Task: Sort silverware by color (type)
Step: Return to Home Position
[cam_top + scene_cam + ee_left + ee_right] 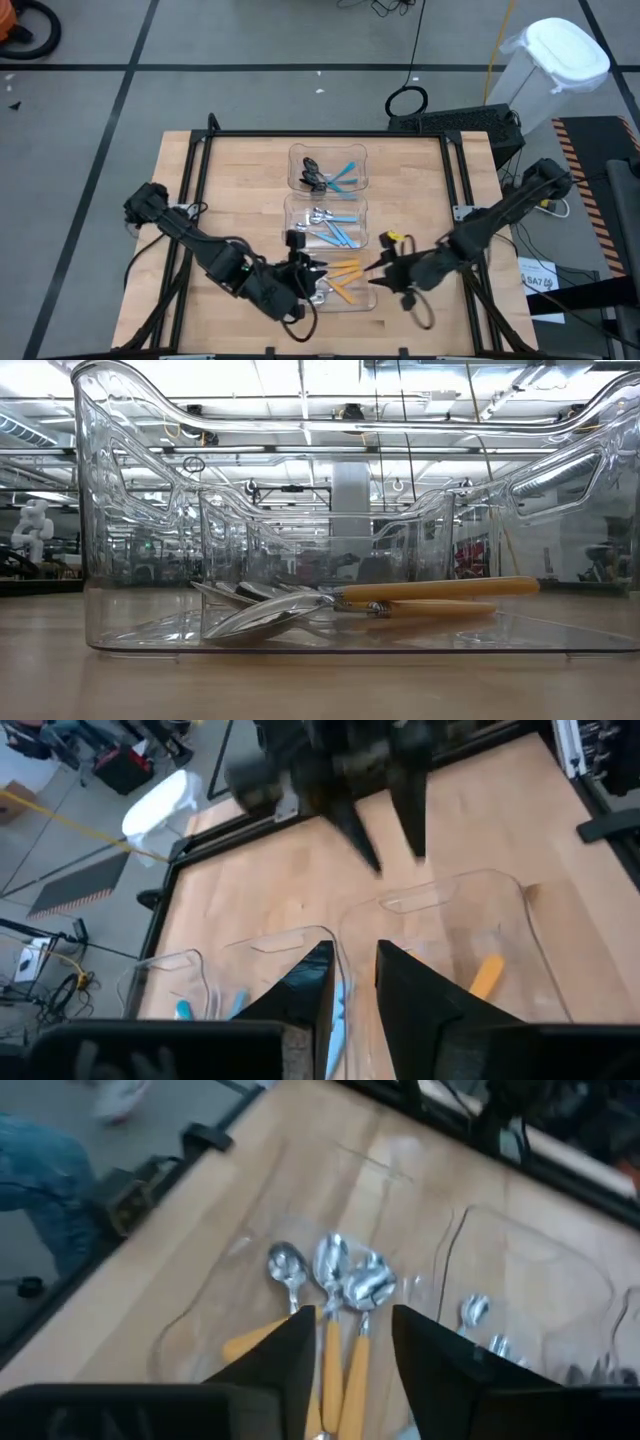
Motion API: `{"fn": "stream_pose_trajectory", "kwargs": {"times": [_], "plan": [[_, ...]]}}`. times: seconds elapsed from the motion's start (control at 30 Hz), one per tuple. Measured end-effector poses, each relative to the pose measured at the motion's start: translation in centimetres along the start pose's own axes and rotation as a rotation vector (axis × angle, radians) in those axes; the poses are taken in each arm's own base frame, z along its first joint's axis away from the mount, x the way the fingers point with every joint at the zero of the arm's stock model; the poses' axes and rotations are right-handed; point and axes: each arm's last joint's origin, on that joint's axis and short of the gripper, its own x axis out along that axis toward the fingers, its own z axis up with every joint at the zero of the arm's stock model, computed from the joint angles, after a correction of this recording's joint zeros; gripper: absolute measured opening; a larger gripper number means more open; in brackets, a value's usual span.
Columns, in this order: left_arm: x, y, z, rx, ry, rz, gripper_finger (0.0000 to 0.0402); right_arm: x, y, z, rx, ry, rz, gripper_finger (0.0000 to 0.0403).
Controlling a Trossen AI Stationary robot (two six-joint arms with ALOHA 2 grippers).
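1. Since every spoon in view lies inside a bin, I judge the sorting finished. The orange-handled spoons (345,272) rest in the near bin (90,510), bowls together and handles side by side. The silver-bowled blue-handled spoons (335,225) are in the middle bin (293,205), and the dark-bowled blue-handled spoons (325,178) are in the far bin (297,155). I see none loose on the table (230,190).
2. The left gripper (353,952) hovers at the near bin's left side with its fingers nearly shut and nothing between them. The right gripper (354,1315) faces it from the other side, partly open and likewise empty, looking down on the orange handles.
3. Empty fingers suit arms with nothing left to carry. The three bins stand in one row down the table's middle, probably so that either arm can reach each (my reading, not something shown).
4. Pulling back to rest needs no lifting first, because the two grippers are already well above the bins. A low finger could catch the rim and drag the bin along.
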Motion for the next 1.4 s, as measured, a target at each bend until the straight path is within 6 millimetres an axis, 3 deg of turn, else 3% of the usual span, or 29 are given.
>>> {"fn": "stream_pose_trajectory", "kwargs": {"times": [0.27,0.37,0.47,0.73,0.93,1.4], "plan": [[1.9,1.0,-3.0,-0.038,-0.031,-0.020,0.0076,-4.9,-0.8,-1.9,-0.037,-0.126,0.036,0.0057],[2.8,1.5,-4.5,-0.107,-0.187,-0.115,0.0076,-5.7,-1.1,-3.1,-0.048,-0.140,0.044,0.0023],[2.5,2.1,-6.7,-0.110,-0.289,-0.135,0.0076,-6.2,-1.3,-4.1,-0.062,-0.152,0.040,0.0004],[0.0,4.7,-13.7,-0.197,-0.395,-0.093,0.0076,-6.3,-1.5,-7.0,-0.073,-0.187,0.034,0.0002],[-1.3,5.5,-18.2,-0.249,-0.416,-0.094,0.0076,-5.8,-1.9,-9.2,-0.069,-0.219,0.034,0.0003],[-1.3,4.8,-24.5,-0.277,-0.471,-0.096,0.0076,-3.3,-2.2,-14.2,-0.031,-0.314,0.116,0.0001]]}}
